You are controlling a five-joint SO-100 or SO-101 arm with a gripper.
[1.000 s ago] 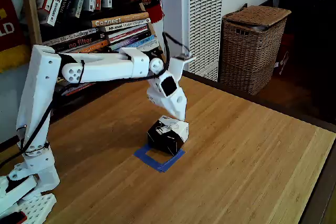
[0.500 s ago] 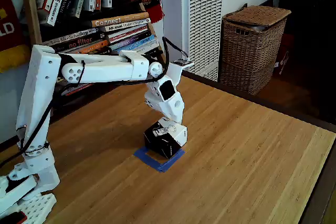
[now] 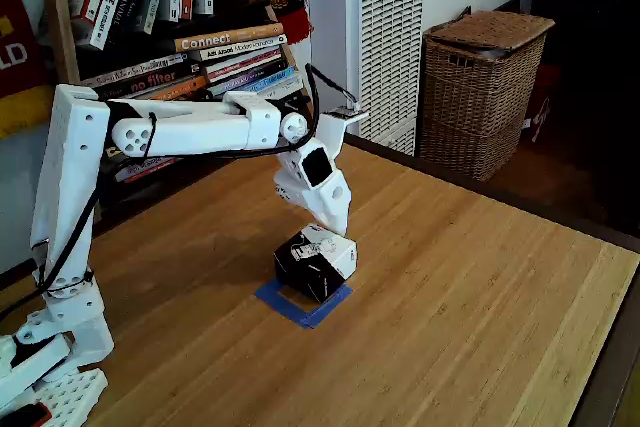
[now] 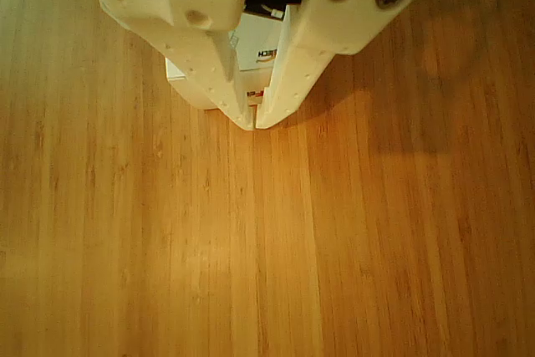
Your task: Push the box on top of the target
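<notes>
Fixed view: your tool (image 3: 336,230), fingertips pressed together and holding nothing, is still low behind the box (image 3: 316,263), which now largely covers the target (image 3: 300,306); pushing looks nearly complete.

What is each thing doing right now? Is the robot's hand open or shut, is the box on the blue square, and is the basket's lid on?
End effector: shut, empty, tip just behind the box.
Box: upright, sitting partly on the tape square.
Blue tape square: flat, partly covered.
Wicker basket: lid closed.
</notes>
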